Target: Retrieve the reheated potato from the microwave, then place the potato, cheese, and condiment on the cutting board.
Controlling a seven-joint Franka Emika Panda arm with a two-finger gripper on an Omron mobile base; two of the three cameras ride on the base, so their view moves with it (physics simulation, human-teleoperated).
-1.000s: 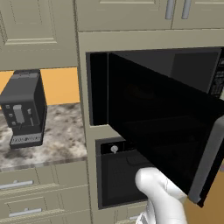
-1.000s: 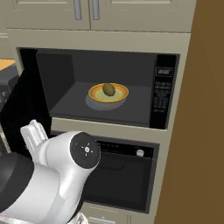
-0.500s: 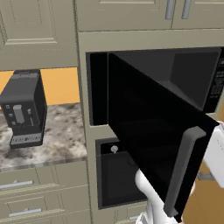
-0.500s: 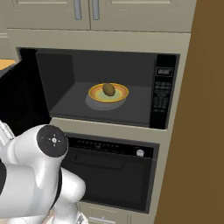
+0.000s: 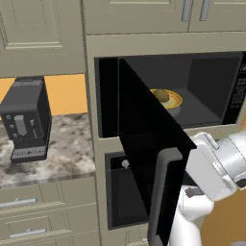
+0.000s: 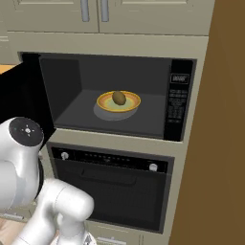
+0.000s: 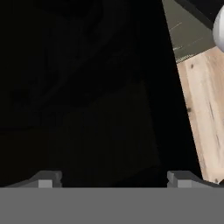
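The large built-in black-fronted microwave (image 6: 115, 98) stands open, its black door (image 5: 144, 144) with the long grey vertical bar handle (image 5: 161, 197) swung out toward the room on the left side. Inside the dark grey cavity sits a shallow yellow bowl (image 6: 131, 103), and in it rests the small oval olive-brown potato (image 6: 119, 97), roughly centred in the bowl and well back from the opening. The white arm with dark joints (image 5: 216, 166) bends in front of the lower black oven (image 6: 115, 191) below the microwave, to the right of the open door. Seen from the hand, the two-finger gripper (image 7: 113, 178) has its small dark fingertips (image 7: 46, 178) spread wide apart with nothing between them, facing a dark black surface, with a strip of pale wooden floor (image 7: 205, 113) at one side. On the speckled stone counter (image 5: 67, 149) to the left stands a dark grey coffee machine (image 5: 26, 120).
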